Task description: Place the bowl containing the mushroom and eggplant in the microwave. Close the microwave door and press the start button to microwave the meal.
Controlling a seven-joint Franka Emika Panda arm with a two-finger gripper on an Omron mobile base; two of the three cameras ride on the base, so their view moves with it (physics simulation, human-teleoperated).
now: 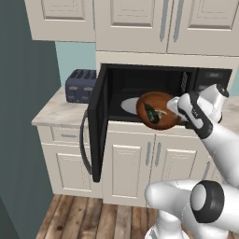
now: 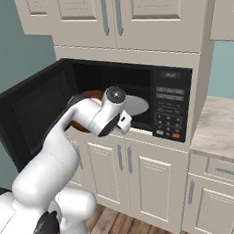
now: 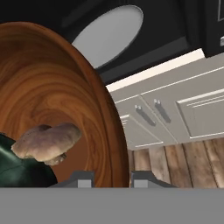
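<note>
Gripper: the two-finger gripper (image 3: pixel 109 178) at the end of the white arm is clamped on the rim of the round reddish-brown wooden-looking bowl (image 1: pixel 156 109); in the hand view one dark fingertip sits on each side of the rim's edge.
Bowl: held in the air at the mouth of the large black boxy microwave (image 1: pixel 154 93), tilted strongly so its inside faces the left base camera; its near part hangs out over the front edge of the microwave.
Eggplant: the dark green-black glossy elongated eggplant (image 1: pixel 150 113) lies inside the bowl, low against the wall.
Mushroom: the small pale cream-tan mushroom (image 3: pixel 47 142) rests in the bowl, touching the eggplant, just above it in the hand view.
Microwave door: the wide black door with dark glass (image 1: pixel 97 123) stands swung fully open to the left, its long curved dark handle (image 1: pixel 84 144) on the outer edge.
Turntable: the white round turntable (image 2: pixel 135 105) lies inside the cavity, beyond and below the bowl.
Keypad: the panel of buttons (image 2: pixel 170 115) is on the microwave's right side.
Toaster: a dark blue-grey toaster (image 1: pixel 80 85) stands on the surface left of the open door.
Cabinets: cream cabinet doors (image 2: pixel 144 172) sit below and above the microwave.
</note>
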